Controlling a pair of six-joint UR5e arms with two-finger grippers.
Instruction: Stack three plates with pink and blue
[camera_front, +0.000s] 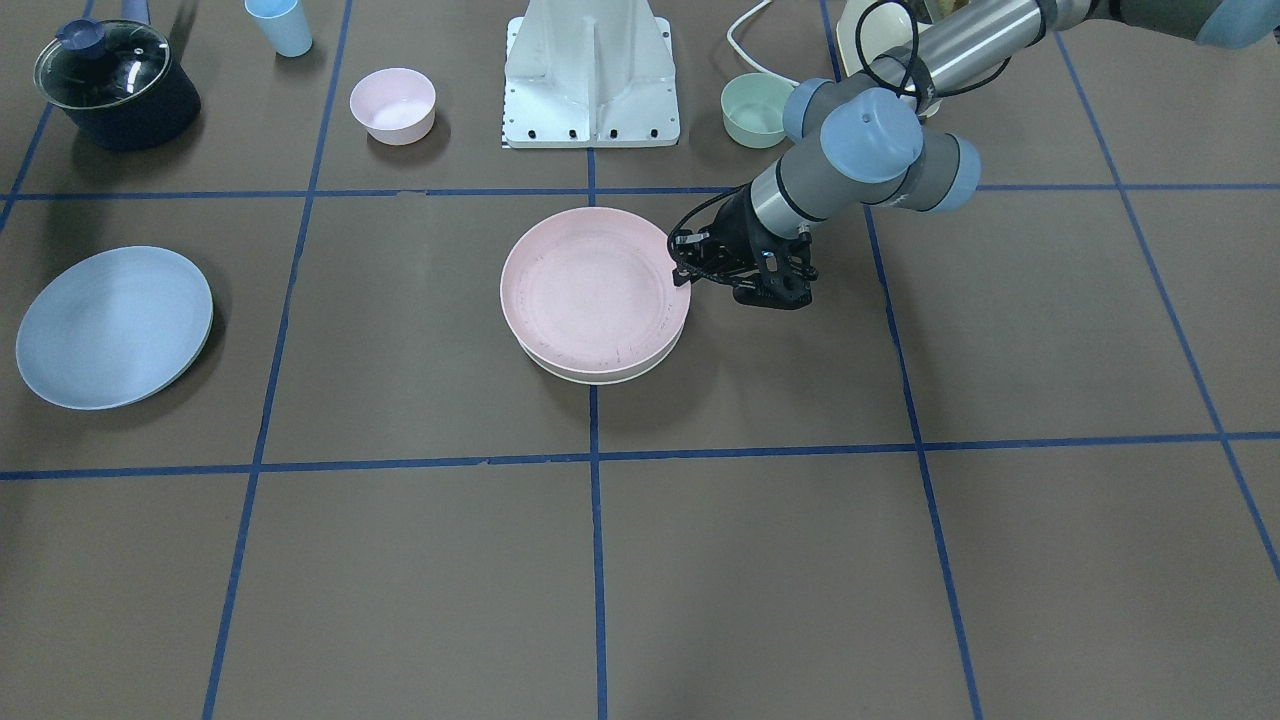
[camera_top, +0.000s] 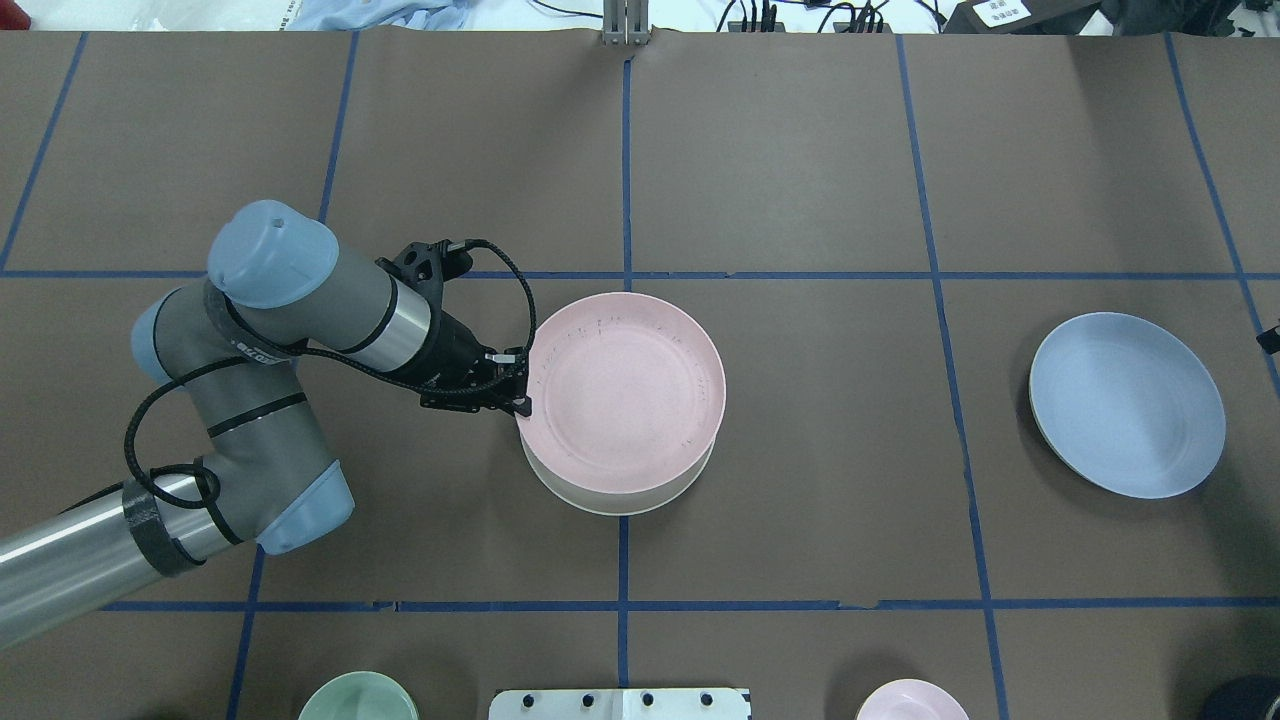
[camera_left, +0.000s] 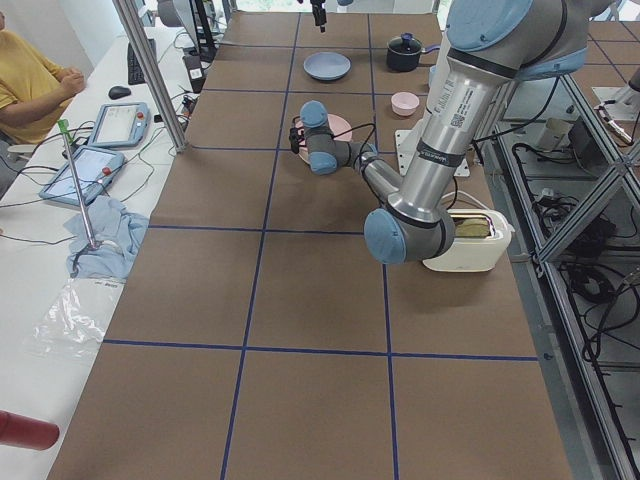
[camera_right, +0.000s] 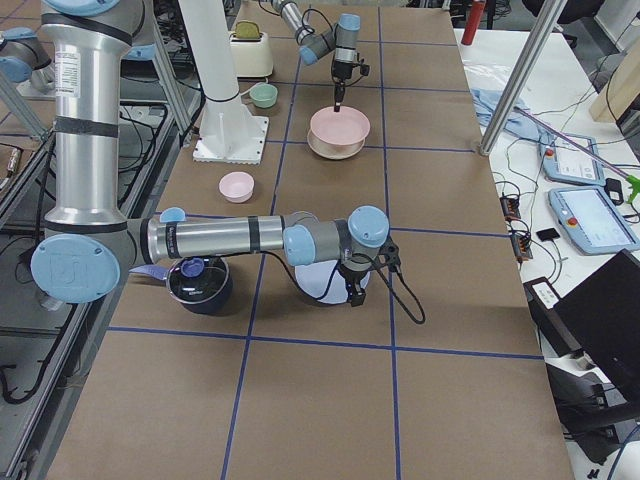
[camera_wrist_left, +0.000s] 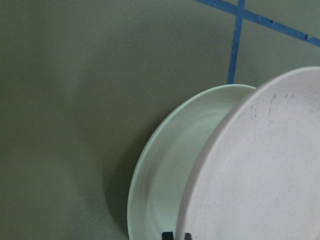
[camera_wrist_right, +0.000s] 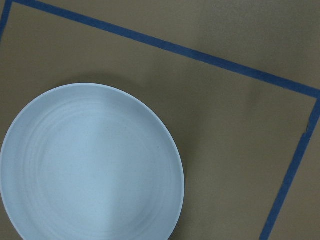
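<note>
**Progress.** The first of two stacking steps is nearly complete. The pink plate is held just above the cream plate at the centre of the overhead view. It is offset toward the top of the frame, so a crescent of cream rim shows below it and the pair is not concentric. The blue plate lies alone on the table at the right of that view, well apart from the stack. Placing it on top is the second step.

**Left arm.** It enters from the lower left of the overhead view and folds at the elbow. The wrist points mostly downward at the left rim of the pink plate. The left gripper is at that rim. In the left wrist view the two fingertips stand a narrow gap apart with the pink rim between them. The jaws therefore appear closed on the pink plate, not yet released.

**Right arm.** In the exterior right view it stretches low across the table. The right gripper points down above the blue plate. Its jaw opening cannot be told from that view.
</note>
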